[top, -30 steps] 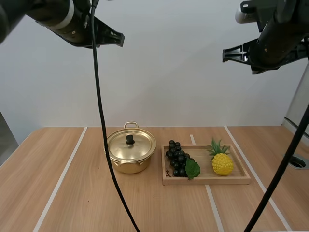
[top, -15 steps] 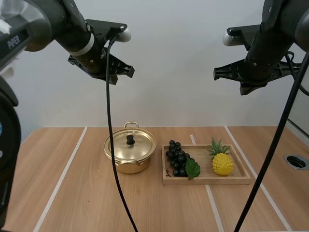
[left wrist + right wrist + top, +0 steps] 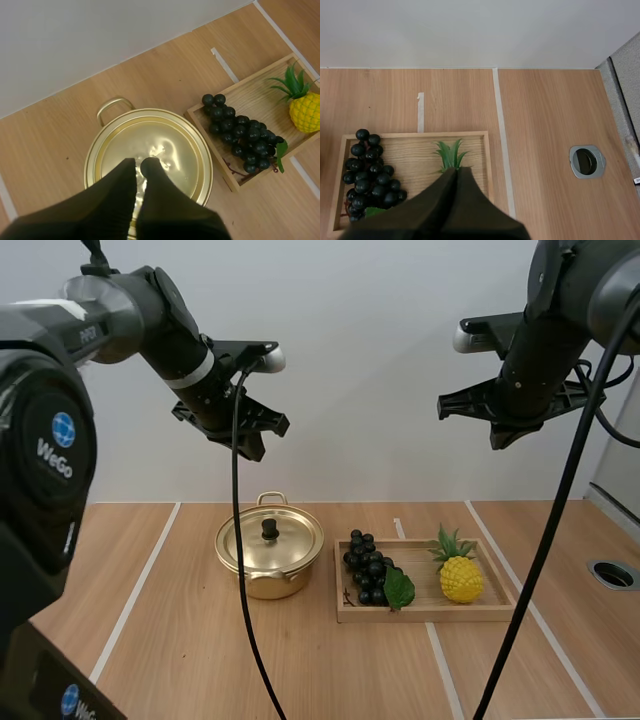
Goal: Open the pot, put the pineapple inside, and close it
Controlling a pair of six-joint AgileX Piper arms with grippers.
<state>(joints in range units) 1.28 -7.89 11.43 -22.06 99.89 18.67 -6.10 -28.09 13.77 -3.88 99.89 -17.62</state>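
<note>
Pot (image 3: 172, 145) lidded beneath left gripper (image 3: 140, 167), slightly open and empty, staged for opening; pineapple (image 3: 449, 156) beneath right gripper (image 3: 454, 172), closed empty, staged for pickup

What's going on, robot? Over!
Left claw slightly open, right claw shut, both above table. Lid on pot, pineapple in tray with grapes. Nothing blocking.

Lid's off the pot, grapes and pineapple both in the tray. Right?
No. The lid is on the pot, as the high view shows. Grapes and pineapple are both in the tray.
</note>
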